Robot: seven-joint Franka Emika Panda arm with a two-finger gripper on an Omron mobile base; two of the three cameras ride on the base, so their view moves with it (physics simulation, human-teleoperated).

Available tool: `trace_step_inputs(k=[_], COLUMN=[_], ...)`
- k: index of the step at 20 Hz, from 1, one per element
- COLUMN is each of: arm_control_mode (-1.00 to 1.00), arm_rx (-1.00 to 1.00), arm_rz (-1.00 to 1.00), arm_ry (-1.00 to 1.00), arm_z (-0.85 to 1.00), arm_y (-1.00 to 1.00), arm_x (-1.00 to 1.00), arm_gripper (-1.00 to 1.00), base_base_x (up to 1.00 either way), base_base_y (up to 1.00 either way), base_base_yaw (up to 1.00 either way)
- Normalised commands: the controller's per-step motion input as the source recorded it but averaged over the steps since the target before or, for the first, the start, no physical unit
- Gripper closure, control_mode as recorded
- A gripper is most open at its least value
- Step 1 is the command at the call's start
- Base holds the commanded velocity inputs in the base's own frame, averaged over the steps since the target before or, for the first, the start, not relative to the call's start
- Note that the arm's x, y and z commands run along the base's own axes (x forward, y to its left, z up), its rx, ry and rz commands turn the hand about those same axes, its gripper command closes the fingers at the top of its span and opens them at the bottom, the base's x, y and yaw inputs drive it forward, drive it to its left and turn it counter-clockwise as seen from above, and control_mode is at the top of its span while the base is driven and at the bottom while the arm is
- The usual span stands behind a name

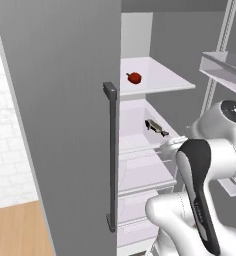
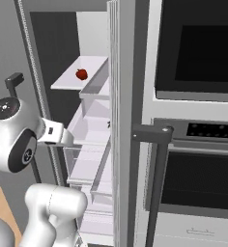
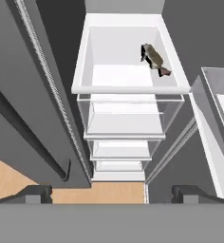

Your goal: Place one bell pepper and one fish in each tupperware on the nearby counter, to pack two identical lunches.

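Note:
A red bell pepper [image 1: 134,77] [image 2: 81,74] lies on the upper white shelf of the open fridge. One shelf lower, a brown fish [image 1: 156,127] [image 3: 153,58] rests in a white bin [image 3: 85,61], toward its back right corner. My gripper [image 3: 113,194] hangs above and in front of that bin, well short of the fish, with its fingertips [image 3: 38,192] wide apart and nothing between them. A strip of the wooden floor [image 1: 15,230] shows at the lower left under white brick tiles. The tupperware is out of view.
The grey fridge door [image 1: 65,125] with its dark vertical handle [image 1: 111,155] stands close on the left. Door shelves [image 1: 225,65] jut out on the right. Clear drawers [image 3: 126,118] stack below the bin. A black wall oven [image 2: 198,159] sits right of the fridge.

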Motion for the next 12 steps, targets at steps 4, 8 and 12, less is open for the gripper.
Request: trace_step_inputs(k=[4,8,12], arm_control_mode=[-1.00,-1.00,-1.00], arm_rx=[0.00,0.00,0.00], arm_rz=[0.06,0.01,0.00], arm_ry=[-0.35,-0.33,-0.14], arm_z=[0.56,0.55,0.57], arm_y=[0.10,0.09,0.00], arm_x=[0.23,0.15,0.30], arm_gripper=[-1.00,-1.00,-1.00], base_base_x=[0.00,0.00,0.00], base_base_y=[0.00,0.00,0.00], base_base_yaw=[0.00,0.00,0.00])
